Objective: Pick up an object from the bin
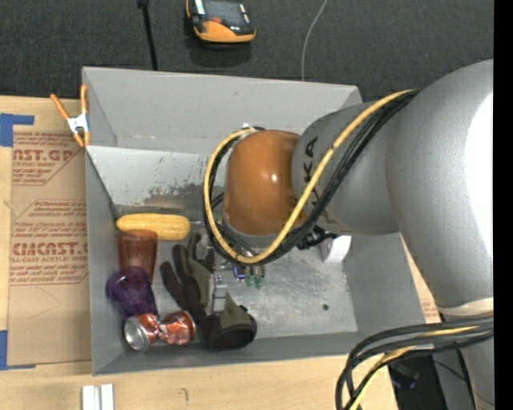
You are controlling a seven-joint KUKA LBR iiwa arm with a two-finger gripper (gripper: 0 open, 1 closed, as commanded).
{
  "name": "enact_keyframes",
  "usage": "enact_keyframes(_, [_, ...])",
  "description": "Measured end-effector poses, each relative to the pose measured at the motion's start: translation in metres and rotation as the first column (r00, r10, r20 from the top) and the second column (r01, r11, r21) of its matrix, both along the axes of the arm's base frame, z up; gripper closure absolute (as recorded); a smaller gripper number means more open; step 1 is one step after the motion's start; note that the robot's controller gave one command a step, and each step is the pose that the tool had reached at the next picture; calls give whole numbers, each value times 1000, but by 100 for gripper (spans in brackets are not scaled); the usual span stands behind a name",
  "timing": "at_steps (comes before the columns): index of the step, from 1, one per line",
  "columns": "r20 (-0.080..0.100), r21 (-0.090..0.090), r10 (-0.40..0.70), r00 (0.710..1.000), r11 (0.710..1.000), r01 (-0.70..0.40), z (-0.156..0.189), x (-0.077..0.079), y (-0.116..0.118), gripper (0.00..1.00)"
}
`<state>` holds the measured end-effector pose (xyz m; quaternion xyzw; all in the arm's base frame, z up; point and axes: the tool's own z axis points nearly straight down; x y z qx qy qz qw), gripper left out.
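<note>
Grey arm (417, 160) over scuffed metal bin (309, 303); end effector (216, 284) above black glove (179, 284).

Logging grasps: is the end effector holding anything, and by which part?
Cannot be told: the end effector sits over the black glove near the crushed can, no grip visible.

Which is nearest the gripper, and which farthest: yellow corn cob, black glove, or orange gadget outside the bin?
1. Black glove, right under the gripper.
2. Yellow corn cob, to the upper left.
3. Orange gadget, outside the bin, past its far wall.
</note>
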<state>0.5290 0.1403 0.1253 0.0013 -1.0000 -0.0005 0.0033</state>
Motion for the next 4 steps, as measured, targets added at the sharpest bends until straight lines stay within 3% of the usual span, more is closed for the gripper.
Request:
enact_keyframes(1, [7,1,-1,1000,1000,1,5,2,-1,0])
enact_keyframes(2, [13,1,32,999,999,-32,-30,-24,-50,0])
enact_keyframes(3, [6,1,-9,1000,1000,9,-55,-18,-38,100])
enact_keyframes(4, [6,1,-9,1000,1000,9,-55,-18,-39,100])
